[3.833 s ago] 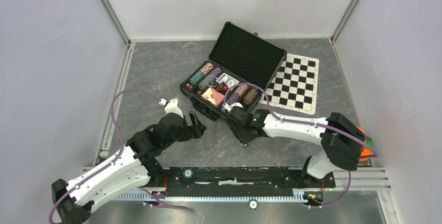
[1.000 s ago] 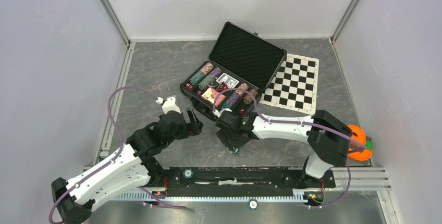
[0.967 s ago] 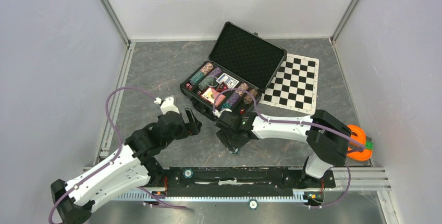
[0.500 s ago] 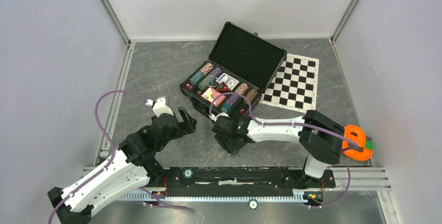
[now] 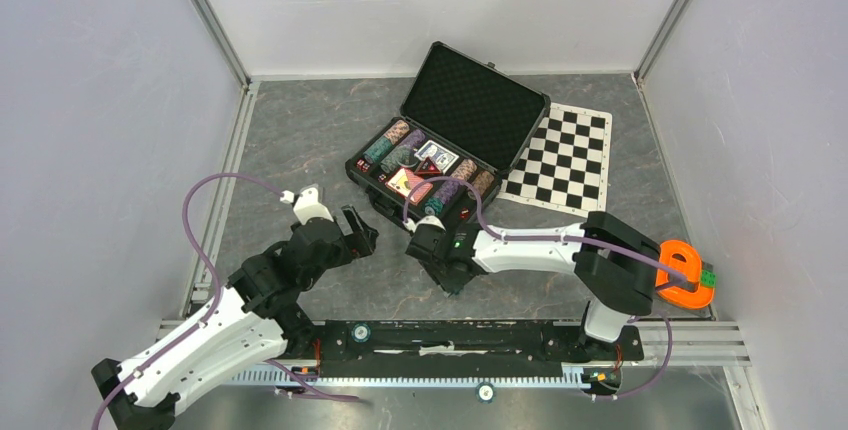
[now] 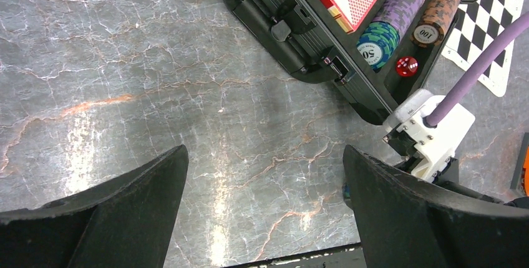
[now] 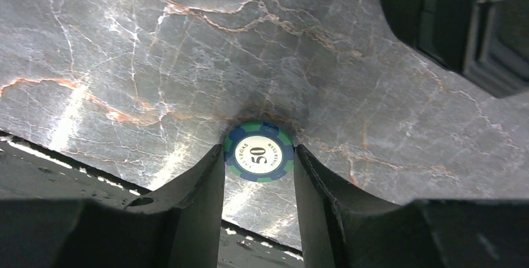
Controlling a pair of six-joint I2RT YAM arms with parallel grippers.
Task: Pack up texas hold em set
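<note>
The black hinged case lies open at mid-table, its foam-lined lid raised. Inside are striped chip rows, a blue card deck and a red deck. A red die sits in the case near the 50 and 100 chip stacks. One teal-and-blue chip marked 50 lies on the table just in front of the case. My right gripper is shut on it, a finger against each edge. My left gripper hangs open over bare table to the left of the case.
A black-and-white chequered mat lies right of the case. An orange e-shaped piece sits by the right arm's base. The case's front corner is close to the right gripper. The black base rail runs along the near edge.
The right gripper's fingers have narrowed onto the loose chip after the arm slid left. The left arm drew back to the left and now holds still.
</note>
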